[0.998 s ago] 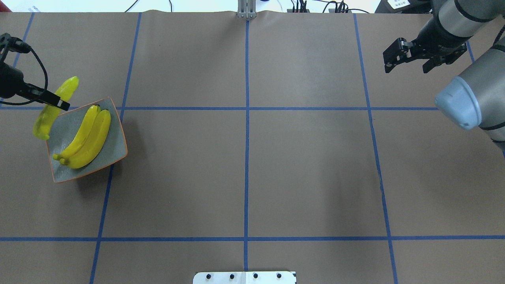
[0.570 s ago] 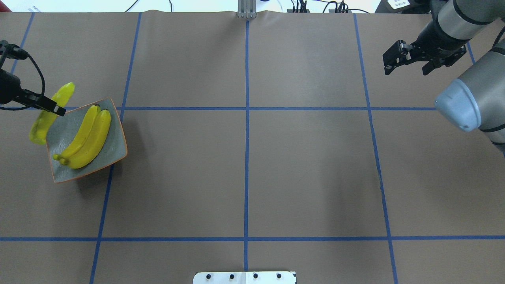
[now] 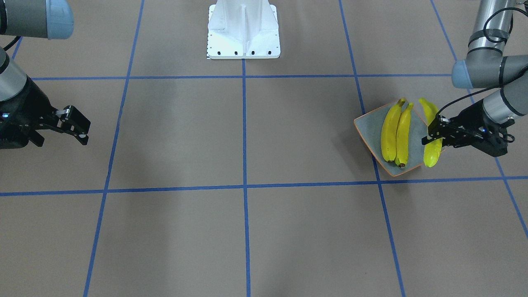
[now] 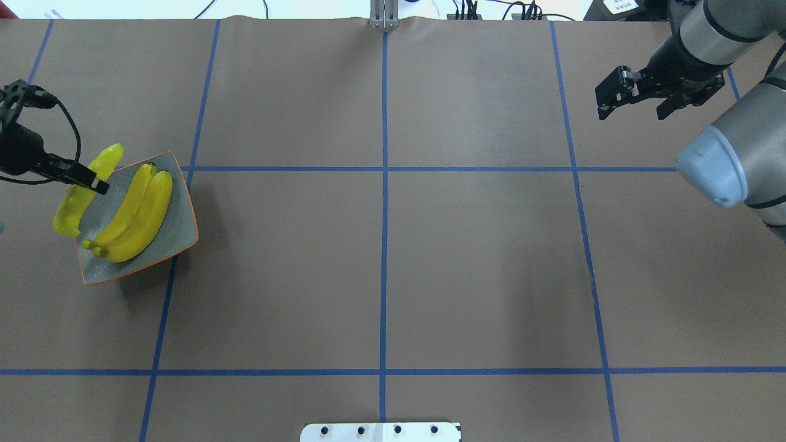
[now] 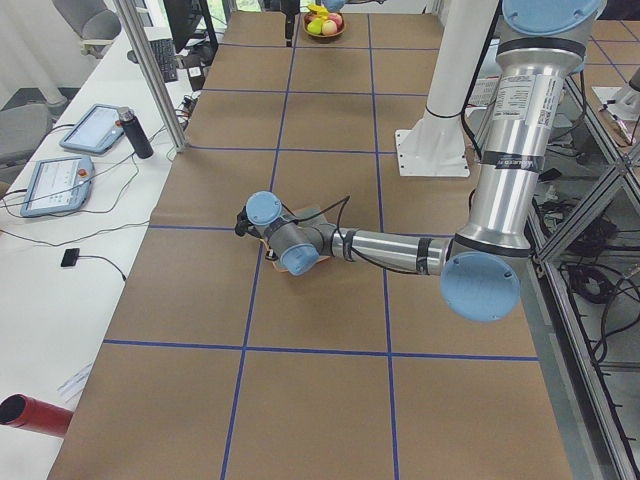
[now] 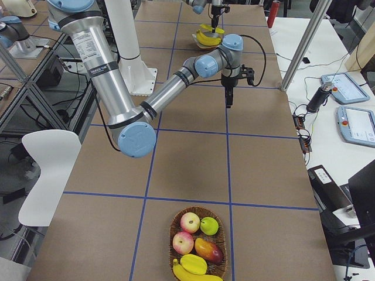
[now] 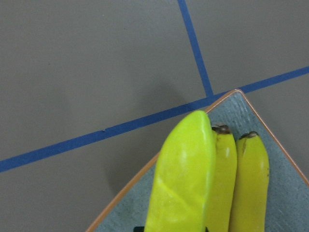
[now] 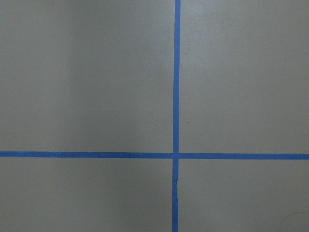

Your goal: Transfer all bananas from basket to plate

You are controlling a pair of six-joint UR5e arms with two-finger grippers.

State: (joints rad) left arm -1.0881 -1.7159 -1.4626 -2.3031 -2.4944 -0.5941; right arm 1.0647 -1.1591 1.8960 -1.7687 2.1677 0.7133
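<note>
The grey-blue plate with an orange rim sits at the table's far left, and two bananas lie side by side on it. My left gripper is shut on a third, greener banana, which hangs tilted over the plate's outer edge. The front view shows this held banana beside the plate, and the left wrist view shows it above the two lying bananas. The basket holds another banana far off by the right end. My right gripper hovers open and empty.
The basket also holds apples and a mango. Blue tape lines divide the brown table. The robot's white base stands at the middle of its edge. Tablets and cables lie on a side bench.
My left gripper has lowered the held banana a little, and it still overlaps the plate's edge. The right gripper has drifted only slightly.
</note>
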